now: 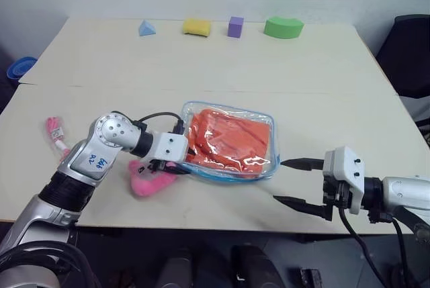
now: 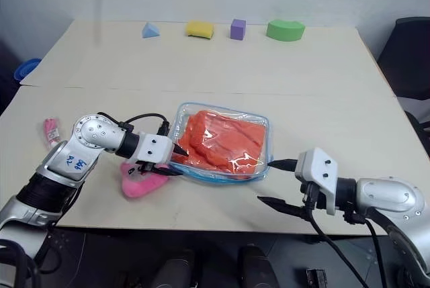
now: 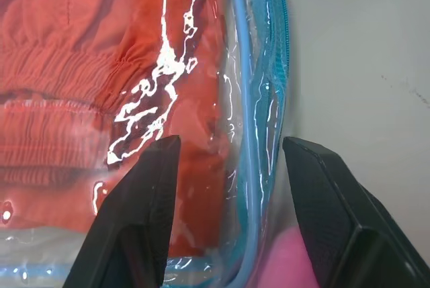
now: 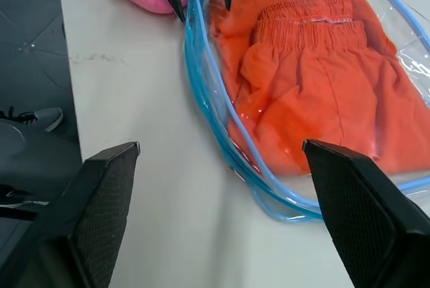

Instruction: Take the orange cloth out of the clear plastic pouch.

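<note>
The clear plastic pouch (image 1: 261, 167) with light blue edging lies flat near the table's front, and the folded orange cloth (image 1: 232, 139) is inside it. My left gripper (image 1: 183, 162) is open at the pouch's left end. One finger is over the cloth side and the other is outside the blue edging (image 3: 250, 167), which runs between them. My right gripper (image 1: 279, 180) is open just off the pouch's right end, pointing at it with nothing between its fingers. From the right wrist, the cloth (image 4: 316, 86) shows through the plastic.
A pink plush bunny (image 1: 146, 182) lies under my left wrist beside the pouch. A small pink packet (image 1: 54, 130) is at the far left. Blue (image 1: 147, 28), yellow (image 1: 196, 27), purple (image 1: 235, 26) and green (image 1: 283, 27) foam blocks line the back edge. A black chair (image 1: 410, 53) stands on the right.
</note>
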`<state>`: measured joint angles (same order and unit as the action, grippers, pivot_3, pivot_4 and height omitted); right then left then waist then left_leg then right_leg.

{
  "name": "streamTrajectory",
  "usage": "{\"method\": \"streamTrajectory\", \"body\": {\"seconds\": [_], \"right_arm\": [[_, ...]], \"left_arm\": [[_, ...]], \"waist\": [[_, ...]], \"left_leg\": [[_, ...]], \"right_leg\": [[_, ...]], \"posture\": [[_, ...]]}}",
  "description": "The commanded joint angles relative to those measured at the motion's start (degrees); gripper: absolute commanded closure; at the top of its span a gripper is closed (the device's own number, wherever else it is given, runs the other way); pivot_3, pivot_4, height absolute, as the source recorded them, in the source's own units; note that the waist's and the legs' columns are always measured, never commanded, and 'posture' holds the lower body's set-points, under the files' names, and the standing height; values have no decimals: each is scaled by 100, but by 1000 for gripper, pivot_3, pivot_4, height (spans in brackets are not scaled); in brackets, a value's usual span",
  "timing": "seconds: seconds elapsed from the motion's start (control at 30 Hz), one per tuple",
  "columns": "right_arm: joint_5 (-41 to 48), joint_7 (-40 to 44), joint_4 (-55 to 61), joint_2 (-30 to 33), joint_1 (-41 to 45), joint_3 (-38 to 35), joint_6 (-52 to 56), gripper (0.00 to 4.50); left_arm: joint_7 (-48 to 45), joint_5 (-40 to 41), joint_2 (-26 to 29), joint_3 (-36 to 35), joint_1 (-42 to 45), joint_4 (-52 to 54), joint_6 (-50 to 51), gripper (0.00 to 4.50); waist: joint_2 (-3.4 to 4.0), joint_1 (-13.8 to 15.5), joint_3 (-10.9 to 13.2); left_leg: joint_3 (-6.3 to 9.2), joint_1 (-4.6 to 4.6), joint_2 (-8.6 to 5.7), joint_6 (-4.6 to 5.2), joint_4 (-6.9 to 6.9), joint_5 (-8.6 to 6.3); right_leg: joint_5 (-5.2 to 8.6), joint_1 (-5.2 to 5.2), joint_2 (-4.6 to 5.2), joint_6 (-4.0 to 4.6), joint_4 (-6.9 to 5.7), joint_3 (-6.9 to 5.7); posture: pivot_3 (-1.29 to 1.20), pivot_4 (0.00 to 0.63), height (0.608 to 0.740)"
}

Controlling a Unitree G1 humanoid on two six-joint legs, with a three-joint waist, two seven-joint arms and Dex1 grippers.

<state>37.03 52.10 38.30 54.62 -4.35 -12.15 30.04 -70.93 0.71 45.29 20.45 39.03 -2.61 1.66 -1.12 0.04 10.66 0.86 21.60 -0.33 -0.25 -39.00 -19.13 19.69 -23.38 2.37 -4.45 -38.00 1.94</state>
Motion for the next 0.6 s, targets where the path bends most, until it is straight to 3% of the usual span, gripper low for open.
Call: {"method": "streamTrajectory", "body": {"seconds": [0.03,0.27,0.5,0.6], "right_arm": [[19,-58,213,-54,-17,-108,-13,418],[-23,-77,205,-49,4,-62,-29,418],[-436,-371,35,-363,430,503,-126,418],[-670,-649,-157,-651,834,891,-13,24]], "left_arm": [[57,-63,-135,-111,116,-52,-100,2487],[128,330,-415,-387,-110,207,430,4480],[1355,1560,-1547,-1249,-148,971,3295,4480],[1789,1656,-1819,-1331,-217,1208,3751,4500]], "waist": [[0,3,0],[0,5,0],[-2,15,0],[-2,-5,-1]], "left_leg": [[0,0,0,1,-1,0],[1,0,0,0,-4,0],[8,5,0,0,-15,0],[8,5,-1,-8,-14,5]], "right_leg": [[0,1,0,0,0,0],[0,1,0,0,-2,-1],[-2,2,3,-4,-7,-4],[-2,0,1,-5,-9,-4]], "posture": [[0,150,740],[0,150,740],[0,150,740],[0,150,740]]}}
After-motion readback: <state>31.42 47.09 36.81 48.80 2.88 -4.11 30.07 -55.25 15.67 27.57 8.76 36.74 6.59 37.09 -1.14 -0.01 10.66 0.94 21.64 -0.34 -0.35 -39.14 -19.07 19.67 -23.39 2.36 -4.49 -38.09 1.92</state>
